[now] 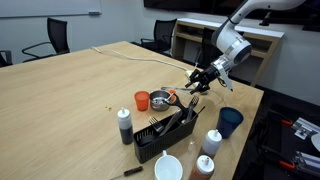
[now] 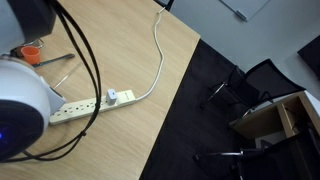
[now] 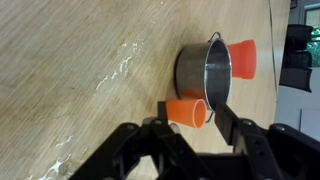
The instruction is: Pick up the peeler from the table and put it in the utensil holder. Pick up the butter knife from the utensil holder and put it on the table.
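Observation:
My gripper [image 1: 197, 82] hangs low over the light-wood table [image 1: 80, 90], just past the far end of the black utensil holder [image 1: 163, 137]. In the wrist view the gripper [image 3: 195, 112] is open, its jaws standing either side of a small orange cup next to a small steel pot [image 3: 205, 68]. Whether a finger still touches the cup I cannot tell. Several utensils [image 1: 186, 110] stick out of the holder; I cannot tell which is the butter knife. The peeler is out of view.
An orange cup [image 1: 142, 100] stands beside the pot [image 1: 160, 100]. Around the holder are a dark blue cup [image 1: 230, 122], a white cup [image 1: 168, 167], bottles [image 1: 125, 124] and a small dark item [image 1: 130, 170]. A power strip [image 2: 85, 105] lies on the table.

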